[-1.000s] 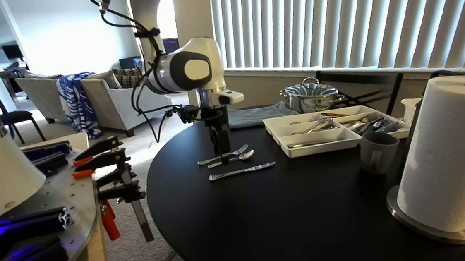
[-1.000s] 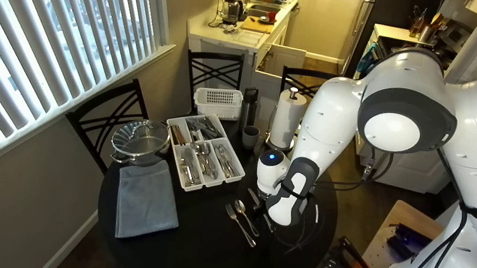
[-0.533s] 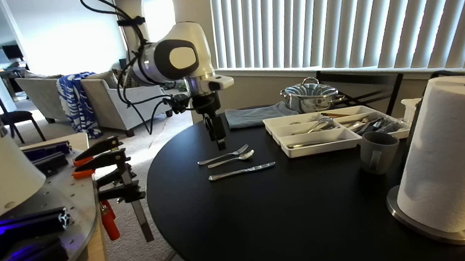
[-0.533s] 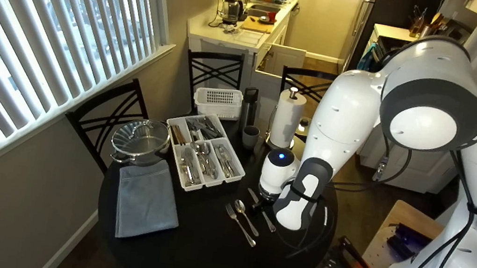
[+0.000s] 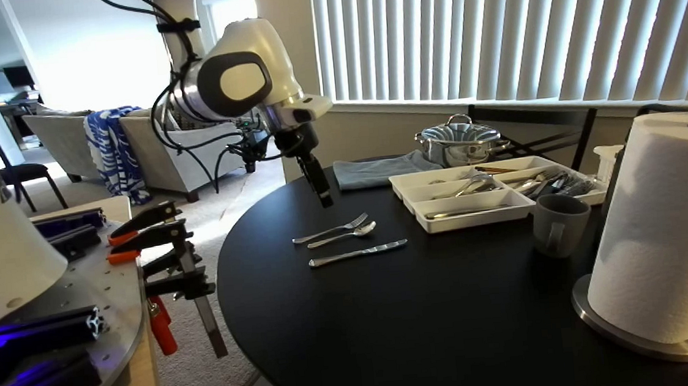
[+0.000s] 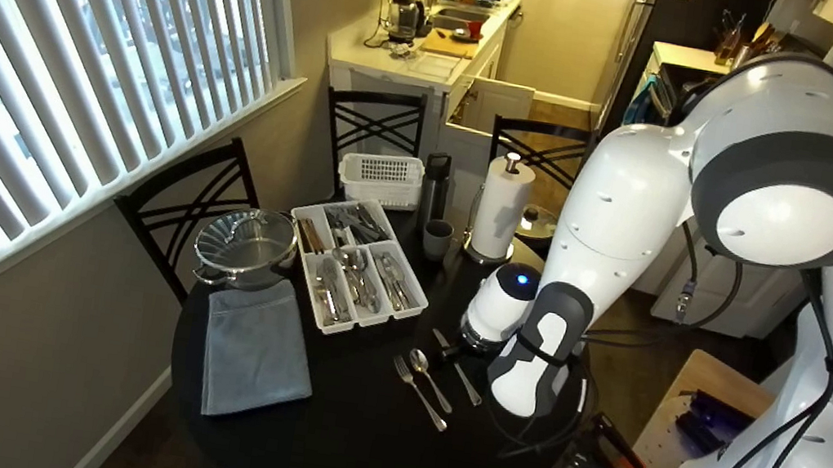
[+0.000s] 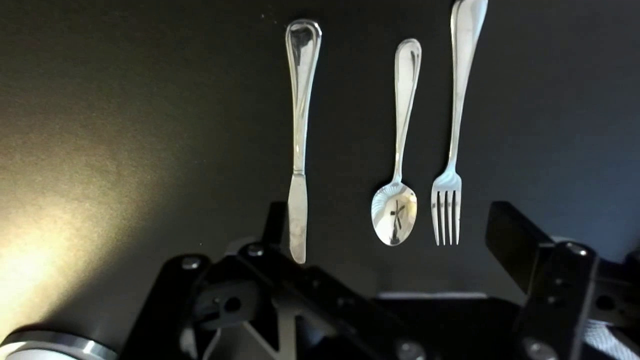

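Black tabletop, polished silver knife, spoon, four-tined fork, jaws spread wide, empty.

In an exterior view, a low camera near the paper roll faced blinds. In an exterior view, a high camera faced the roll across the shared table; the wrist's looked closely down.
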